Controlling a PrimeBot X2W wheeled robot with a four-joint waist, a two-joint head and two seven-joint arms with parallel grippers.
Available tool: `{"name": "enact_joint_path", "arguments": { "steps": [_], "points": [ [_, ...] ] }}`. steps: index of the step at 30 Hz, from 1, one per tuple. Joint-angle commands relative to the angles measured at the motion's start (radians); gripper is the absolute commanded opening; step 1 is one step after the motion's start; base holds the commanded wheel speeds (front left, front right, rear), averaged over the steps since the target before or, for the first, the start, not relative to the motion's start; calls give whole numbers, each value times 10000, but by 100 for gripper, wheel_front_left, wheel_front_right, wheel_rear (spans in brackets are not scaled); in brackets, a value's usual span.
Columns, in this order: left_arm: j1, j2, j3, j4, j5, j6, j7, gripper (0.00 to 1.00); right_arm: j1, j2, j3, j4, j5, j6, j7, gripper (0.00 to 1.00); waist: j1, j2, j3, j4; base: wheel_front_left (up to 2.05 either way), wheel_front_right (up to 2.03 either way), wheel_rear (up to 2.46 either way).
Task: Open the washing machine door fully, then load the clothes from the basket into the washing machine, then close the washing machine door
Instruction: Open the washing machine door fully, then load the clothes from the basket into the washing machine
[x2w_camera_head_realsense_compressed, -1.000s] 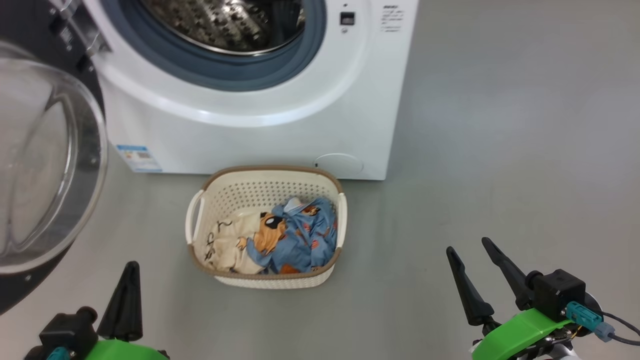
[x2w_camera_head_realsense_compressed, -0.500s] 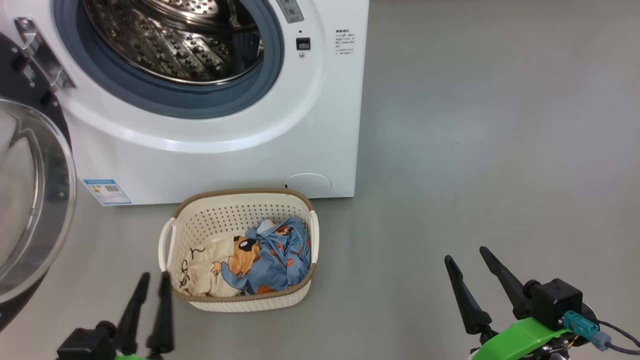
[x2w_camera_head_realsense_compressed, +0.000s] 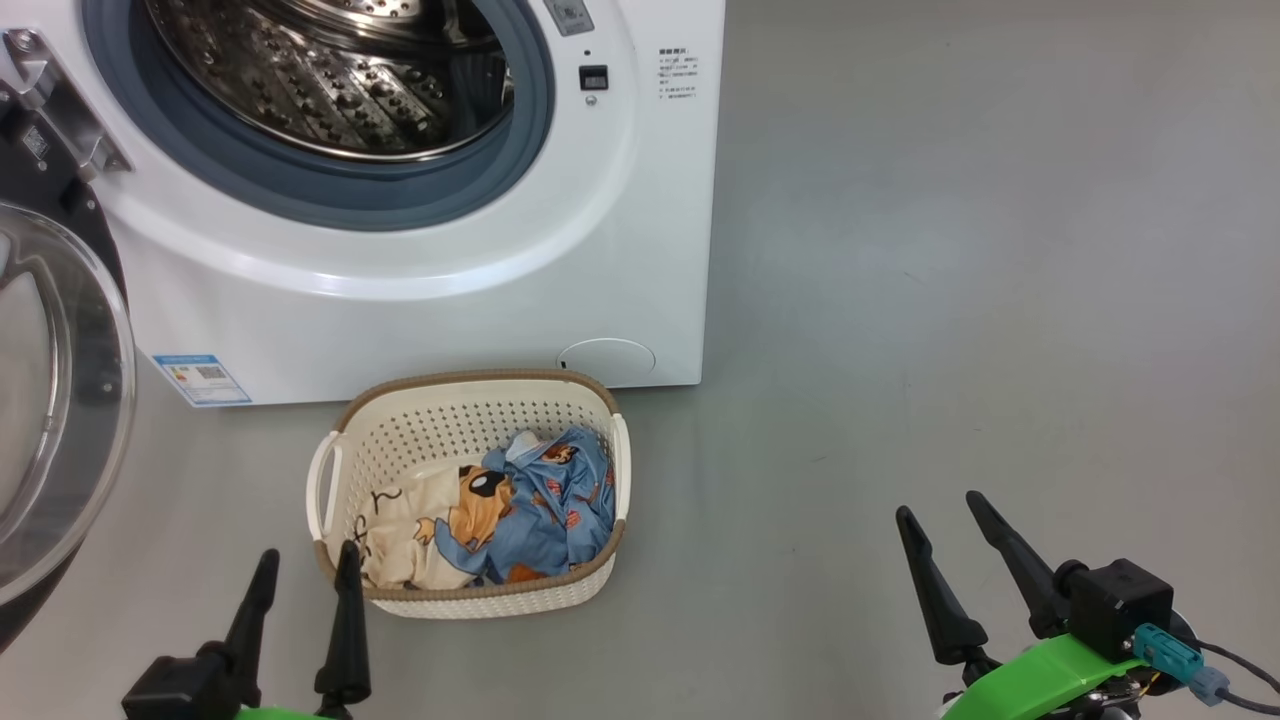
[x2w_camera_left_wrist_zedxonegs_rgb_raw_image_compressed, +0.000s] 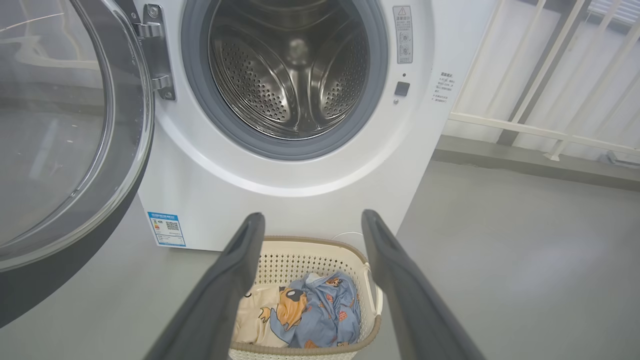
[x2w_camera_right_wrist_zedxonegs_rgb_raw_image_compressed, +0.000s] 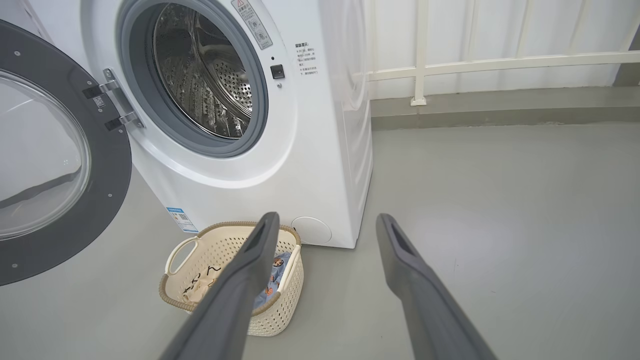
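Left gripper: fingers spread, empty, base cut off by the frame edge, one fingertip crossing the basket corner. Right gripper: spread, empty, well apart. Clothes: heaped in basket on floor, cream piece partly buried. Washing machine: just behind, drum top cropped. Washing machine door: swung open, left part cropped.

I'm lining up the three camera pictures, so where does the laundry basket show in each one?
Head view: basket low, left of centre, before the washing machine.
Left wrist view: basket bottom centre, framed by the left gripper.
Right wrist view: basket lower left, partly behind the right gripper.
Shared landmark: blue label, up-left of the basket everywhere.
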Motion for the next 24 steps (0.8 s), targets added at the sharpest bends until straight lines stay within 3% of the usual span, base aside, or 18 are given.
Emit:
{"name": "enact_joint_path", "arguments": {
  "steps": [1,24],
  "points": [
    [-165,72,232,-244,-15,30,-61,100,-254,-3,156,-215,-87,16,-142,100,0,0,4,-4,0,0,0],
    [-164,68,54,-131,237,-30,-64,100,-216,119,2,-159,-203,16,-201,100,0,0,-111,61,0,0,0]
  ]
}}
